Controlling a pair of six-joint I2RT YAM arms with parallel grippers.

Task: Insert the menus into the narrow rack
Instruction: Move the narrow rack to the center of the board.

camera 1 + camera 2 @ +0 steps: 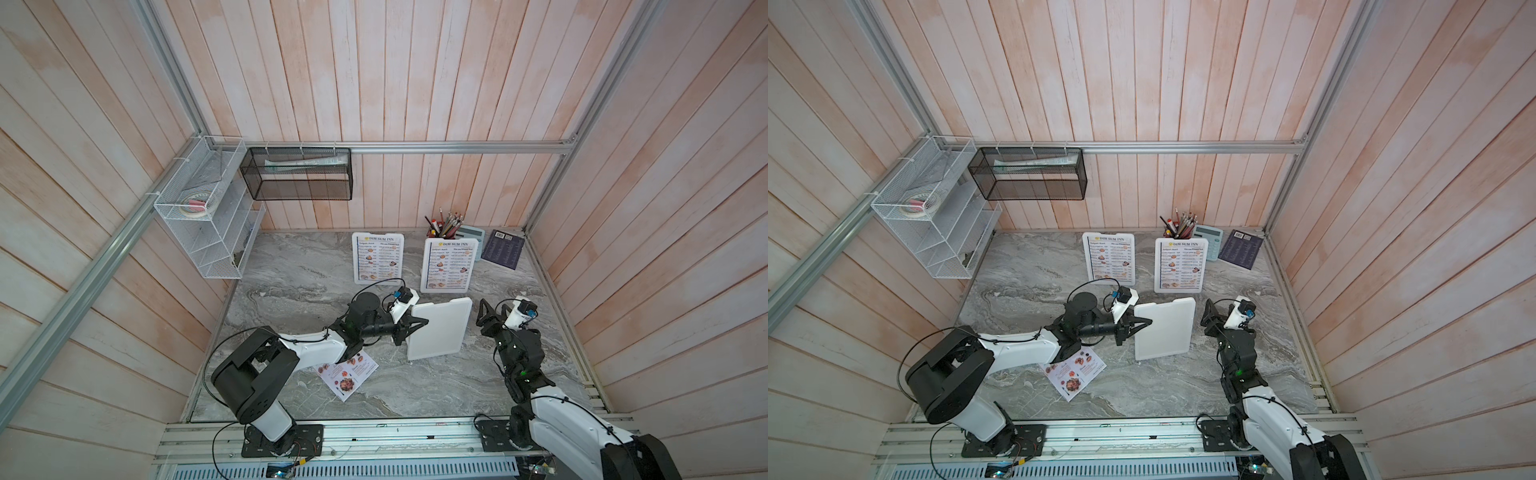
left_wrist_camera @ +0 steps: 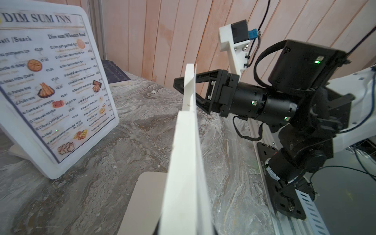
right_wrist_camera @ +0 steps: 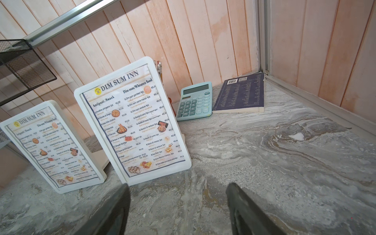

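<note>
While flat, menu [image 1: 347,374] under left arm

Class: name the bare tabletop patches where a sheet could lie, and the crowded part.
Bare: marble between white wire rack and nearest DIM SUM INN stand; front strip between colourful menu and right arm. Crowded: back right corner: pencils, calculator, booklet.

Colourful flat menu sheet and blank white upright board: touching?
Apart. Both top views show bare marble tabletop between colourful menu sheet and blank white board.
</note>
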